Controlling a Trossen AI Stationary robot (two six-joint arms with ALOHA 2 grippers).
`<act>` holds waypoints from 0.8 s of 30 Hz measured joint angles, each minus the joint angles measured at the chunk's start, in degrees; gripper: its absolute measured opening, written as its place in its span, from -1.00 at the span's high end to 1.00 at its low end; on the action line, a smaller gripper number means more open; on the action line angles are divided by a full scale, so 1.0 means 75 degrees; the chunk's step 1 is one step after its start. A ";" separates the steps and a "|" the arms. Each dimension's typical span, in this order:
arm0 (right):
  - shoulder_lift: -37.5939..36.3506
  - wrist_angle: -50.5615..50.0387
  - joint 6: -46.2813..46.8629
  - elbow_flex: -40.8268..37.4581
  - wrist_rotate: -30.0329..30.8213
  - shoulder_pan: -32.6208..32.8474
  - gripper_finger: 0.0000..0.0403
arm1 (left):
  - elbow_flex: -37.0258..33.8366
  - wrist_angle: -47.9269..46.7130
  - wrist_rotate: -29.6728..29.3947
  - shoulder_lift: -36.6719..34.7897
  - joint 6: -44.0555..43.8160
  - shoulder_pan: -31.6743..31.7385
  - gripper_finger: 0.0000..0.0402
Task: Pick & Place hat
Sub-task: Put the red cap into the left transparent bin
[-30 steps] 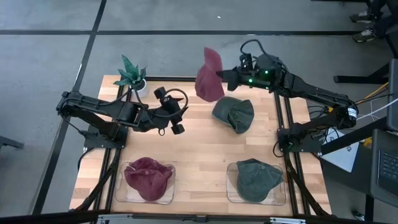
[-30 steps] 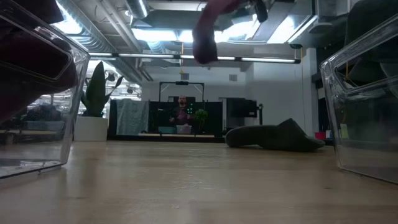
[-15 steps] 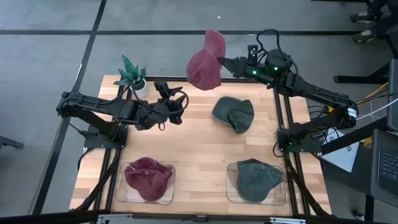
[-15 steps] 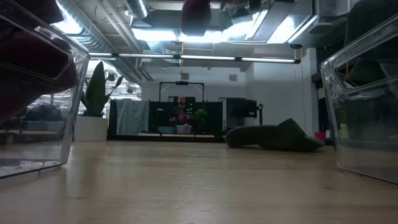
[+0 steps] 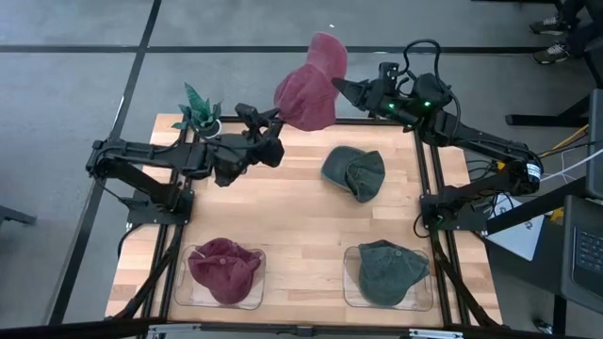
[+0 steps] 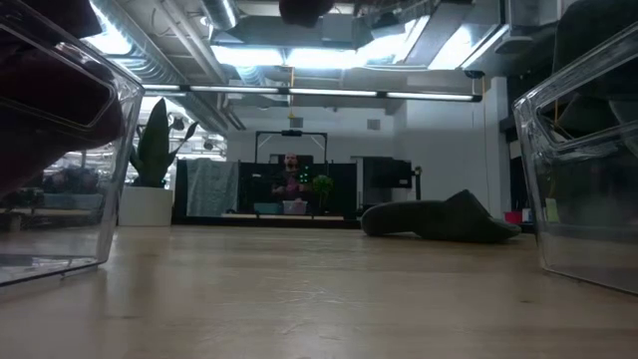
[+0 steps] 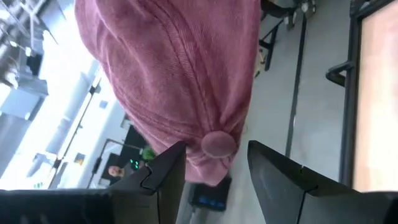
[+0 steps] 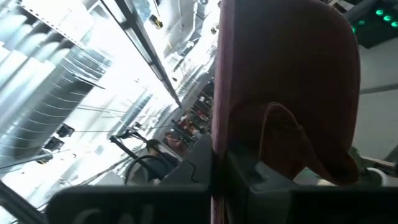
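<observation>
A red hat hangs high above the table's far edge, its brim pointing up, with my right gripper shut on it. Its lowest part shows at the top of the low view. My left gripper is raised level at the hat's left side and open. In the left wrist view its fingers stand on either side of the crown's button; whether they touch the hat I cannot tell. A green hat rests crown-up on the table. My right gripper pinches the red hat's rim between its two shut fingers, on the side of the hat toward the right arm. The fingers come about level from the table's right. The hat is lifted clear of the table, its crown toward my left gripper and its brim up.
Two clear bins stand near the front edge: the left one holds a red hat, the right one a green hat. A small potted plant stands at the far left corner. Bare wood lies mid-table.
My right gripper has risen and tipped upward, carrying the red hat up; the hat has swung from hanging down to lying more level. My left gripper has rolled, risen and gone toward the far edge, up to the hat's crown.
</observation>
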 joint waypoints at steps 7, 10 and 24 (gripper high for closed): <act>0.0000 0.0152 0.0390 0.0000 -0.0016 0.0003 0.92 | 0.0000 0.0478 0.0247 0.0000 0.0210 0.0204 0.16; 0.0031 0.0189 0.0551 0.0000 -0.0002 0.0003 0.92 | 0.0000 0.0885 0.0254 0.0003 0.0467 0.0231 0.16; 0.0308 -0.0086 0.0561 0.0000 -0.0057 0.0006 0.92 | 0.0000 0.2051 0.0018 0.0000 0.0949 0.0129 0.20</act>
